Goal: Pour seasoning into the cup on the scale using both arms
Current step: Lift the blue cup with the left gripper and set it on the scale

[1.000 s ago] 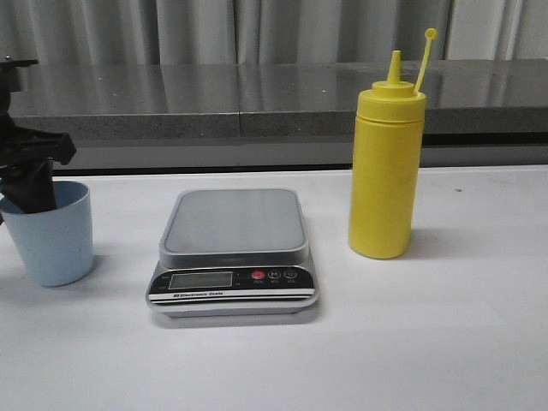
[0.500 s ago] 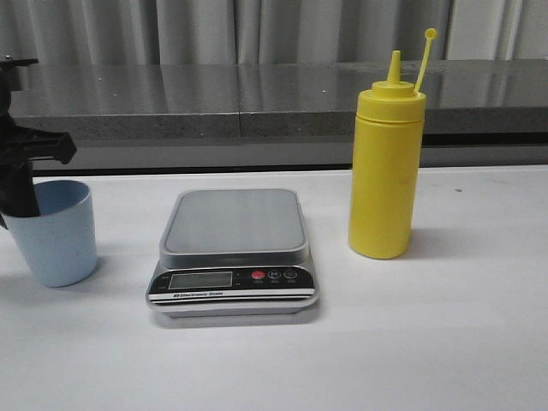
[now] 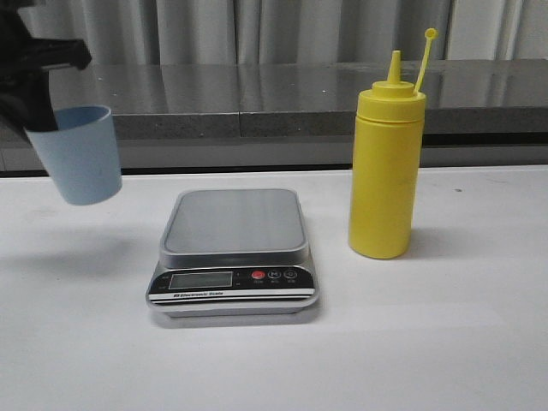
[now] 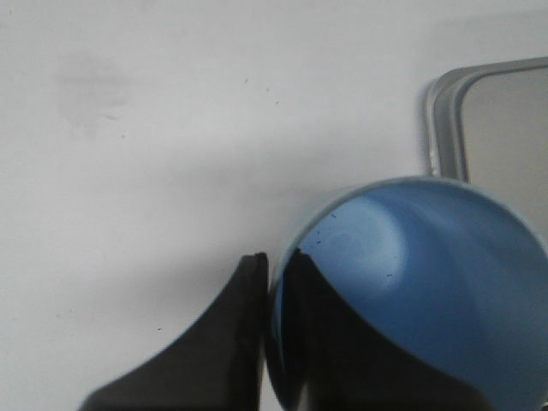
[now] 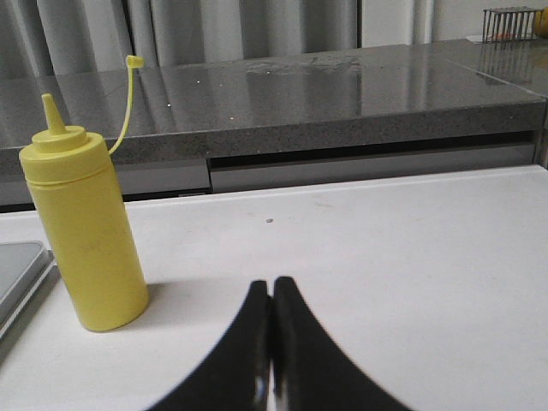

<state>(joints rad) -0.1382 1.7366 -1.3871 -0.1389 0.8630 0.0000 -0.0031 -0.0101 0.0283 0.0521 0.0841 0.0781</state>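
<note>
moved: since a moment ago the cup (image 3: 77, 154) has gone up off the table (image 3: 445, 342) and a bit toward the scale (image 3: 233, 253); it now hangs in the air, tipped a little.
left claw (image 4: 270, 342): closed on the cup's rim, one finger inside, one outside.
right claw (image 5: 272, 342): fingers pressed together, holding nothing, low over the table.
bottle (image 3: 386, 167): yellow, standing up, just to the right of the scale.
scale: flat on the table, nothing on its plate.
</note>
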